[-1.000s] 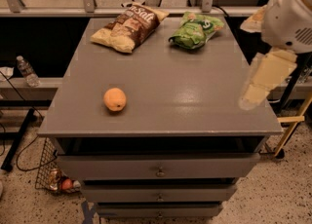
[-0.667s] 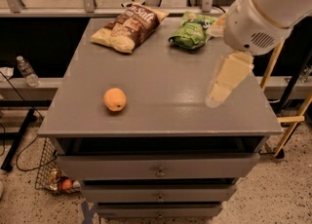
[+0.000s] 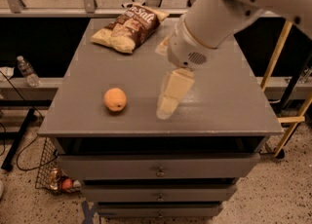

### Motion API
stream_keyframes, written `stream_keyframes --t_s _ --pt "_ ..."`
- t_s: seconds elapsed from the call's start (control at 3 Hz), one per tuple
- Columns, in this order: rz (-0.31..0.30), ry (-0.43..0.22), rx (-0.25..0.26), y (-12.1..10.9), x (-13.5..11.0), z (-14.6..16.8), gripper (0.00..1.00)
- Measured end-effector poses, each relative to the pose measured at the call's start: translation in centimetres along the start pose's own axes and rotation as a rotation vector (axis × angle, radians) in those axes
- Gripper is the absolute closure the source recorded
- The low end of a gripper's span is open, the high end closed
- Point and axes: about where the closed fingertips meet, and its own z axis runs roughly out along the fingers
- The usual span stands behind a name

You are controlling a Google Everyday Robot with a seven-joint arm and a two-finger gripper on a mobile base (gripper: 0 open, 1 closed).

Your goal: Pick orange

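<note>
- The grey cabinet (image 3: 229, 96) fills the middle of the view. It has a flat matte top and a stack of drawers (image 3: 122, 169) with small round knobs below its front edge.
- The robot's pale arm (image 3: 219, 18) comes in from 1 o'clock and slopes down over the top toward its middle. A rounded wrist housing with a small vent grille sits at the arm's lower end.
- A chip bag (image 3: 129, 26), brown and cream with white lettering, lies flat at 11 o'clock on the top, close to the back edge. It is well apart from the fruit.
- The gripper (image 3: 165, 112) is a cream-coloured tapered piece hanging from the wrist. It points down and a little toward 7 o'clock, just to the 6 o'clock side of the top's centre. Whether its tip touches the surface cannot be told. It is spread wide open. It has hold of nothing.
- A wire basket (image 3: 46, 164) stands on the speckled floor at 7 o'clock from the cabinet, against its lower left corner. It holds mixed clutter, including a small orange-red item (image 3: 67, 184).
- The orange (image 3: 115, 99) rests on the cabinet top at 8 o'clock, near the front edge. It is round and pale, with a darker patch on its lower right. It lies at 9 o'clock from the gripper, near it but clearly apart, with bare grey surface between them.
- A water bottle (image 3: 27, 72) stands upright at 9 o'clock, off the cabinet, on a low ledge to the left.
</note>
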Motion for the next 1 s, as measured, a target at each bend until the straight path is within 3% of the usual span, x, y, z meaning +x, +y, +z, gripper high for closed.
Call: stream_keyframes --t_s 0.67,1.0 --pt "-0.084 -0.001 -0.125 -0.5 -3.6 7.8 0.0" --pt "-0.118 0.004 -0.159 -0.7 -5.0 10.1 0.0"
